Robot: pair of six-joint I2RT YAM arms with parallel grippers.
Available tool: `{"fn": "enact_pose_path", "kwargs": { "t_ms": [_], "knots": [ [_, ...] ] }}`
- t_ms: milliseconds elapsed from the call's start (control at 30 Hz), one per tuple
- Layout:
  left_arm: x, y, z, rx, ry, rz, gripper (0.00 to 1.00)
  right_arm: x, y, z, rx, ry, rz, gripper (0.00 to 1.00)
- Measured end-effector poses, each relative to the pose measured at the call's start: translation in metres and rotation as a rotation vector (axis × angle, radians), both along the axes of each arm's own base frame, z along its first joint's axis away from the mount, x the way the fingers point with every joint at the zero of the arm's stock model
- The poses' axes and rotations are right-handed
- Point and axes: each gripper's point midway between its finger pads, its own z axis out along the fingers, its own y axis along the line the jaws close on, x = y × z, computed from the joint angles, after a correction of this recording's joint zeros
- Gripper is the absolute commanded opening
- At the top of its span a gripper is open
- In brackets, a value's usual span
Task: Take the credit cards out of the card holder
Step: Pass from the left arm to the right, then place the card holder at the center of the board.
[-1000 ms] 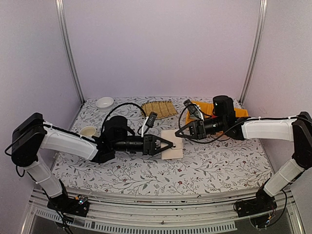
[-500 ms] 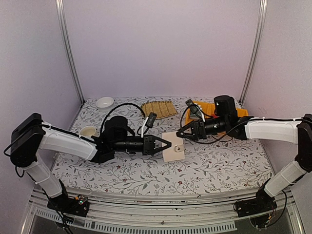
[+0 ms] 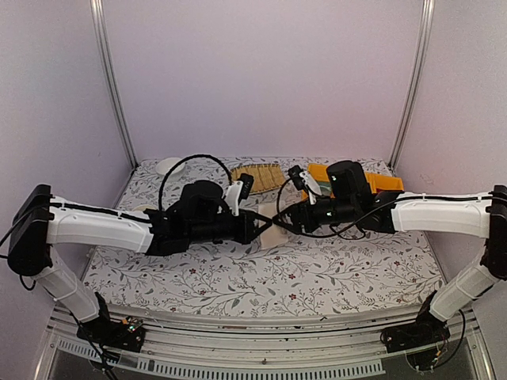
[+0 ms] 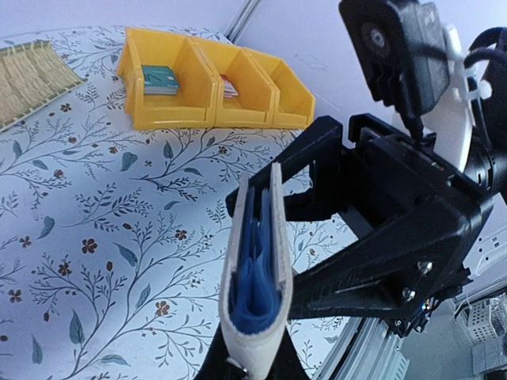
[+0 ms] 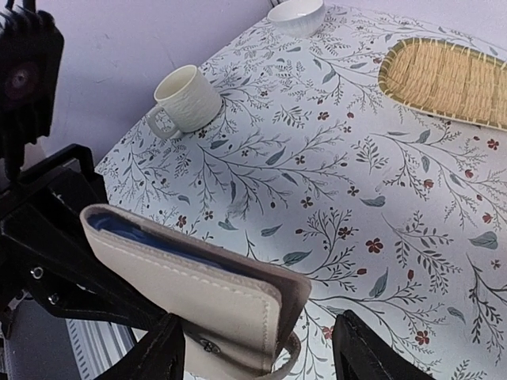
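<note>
— Both arms have swung inward above the table (image 3: 356, 269); left gripper (image 3: 257, 226) pinches the card holder (image 4: 255, 261) aloft, right gripper (image 5: 257, 348) gapes around its far end.
— Nip only the edge of the blue card (image 4: 252, 301), pull straight.
— Yellow bins (image 4: 207, 103), mat (image 5: 455, 75), cup (image 5: 188, 99) stand well apart; nothing obstructs, I judge.

soft, even light from above fills the overhead view. the pale walls carry a faint lilac cast, and the arms drop only weak, fuzzy shadows on the desk (image 3: 356, 269). in the left wrist view the card holder (image 4: 253, 261) sits very near the lens, its lower edge slightly soft. a bluish shadow lies across the cloth and the wall behind is washed out. in the right wrist view the right claw (image 5: 257, 348) shows dark, underexposed fingers (image 5: 158, 356) at the bottom edge.
</note>
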Motion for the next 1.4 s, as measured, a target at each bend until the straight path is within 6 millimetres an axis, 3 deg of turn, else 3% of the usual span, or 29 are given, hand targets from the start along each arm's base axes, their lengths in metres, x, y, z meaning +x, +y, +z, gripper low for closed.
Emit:
{"fn": "enact_pose_path", "kwargs": {
  "t_ms": [100, 200, 333, 467, 667, 767, 800, 833, 1000, 1133, 1267, 1400],
  "knots": [
    [0.002, 0.003, -0.004, 0.018, 0.004, 0.017, 0.0, -0.001, 0.004, -0.016, -0.024, 0.031, 0.012, 0.64],
    [0.003, 0.005, -0.007, 0.028, 0.005, 0.028, 0.0, -0.003, 0.005, -0.025, -0.037, 0.054, 0.024, 0.56],
    [0.002, 0.008, -0.008, 0.027, 0.004, 0.03, 0.0, -0.004, 0.004, -0.028, -0.045, 0.058, 0.026, 0.26],
    [0.0, 0.009, -0.008, 0.022, 0.005, 0.024, 0.0, -0.007, 0.0, -0.032, -0.062, 0.061, 0.021, 0.04],
    [-0.005, 0.013, -0.009, -0.023, 0.025, 0.005, 0.02, -0.003, -0.011, -0.038, -0.087, 0.076, 0.008, 0.02],
    [-0.004, 0.017, -0.011, -0.047, 0.042, 0.001, 0.75, -0.008, -0.018, -0.034, -0.057, 0.096, 0.035, 0.02],
    [-0.003, 0.019, -0.012, -0.053, 0.052, 0.004, 0.93, -0.009, -0.021, -0.031, -0.048, 0.1, 0.037, 0.02],
    [0.0, 0.022, -0.013, -0.054, 0.062, 0.015, 0.98, -0.008, -0.029, -0.03, -0.045, 0.112, 0.028, 0.01],
    [0.018, 0.042, -0.026, -0.01, 0.102, 0.1, 0.98, 0.007, -0.073, -0.04, -0.073, 0.216, -0.068, 0.02],
    [0.029, 0.067, -0.024, 0.024, 0.097, 0.18, 0.98, 0.001, -0.097, -0.054, -0.157, 0.332, -0.119, 0.02],
    [0.033, 0.078, -0.01, 0.018, 0.063, 0.212, 0.98, -0.005, -0.093, -0.039, -0.152, 0.374, -0.091, 0.02],
    [0.032, 0.079, -0.011, 0.03, 0.059, 0.206, 0.98, -0.013, -0.081, -0.023, -0.082, 0.42, -0.03, 0.01]
  ]
}}
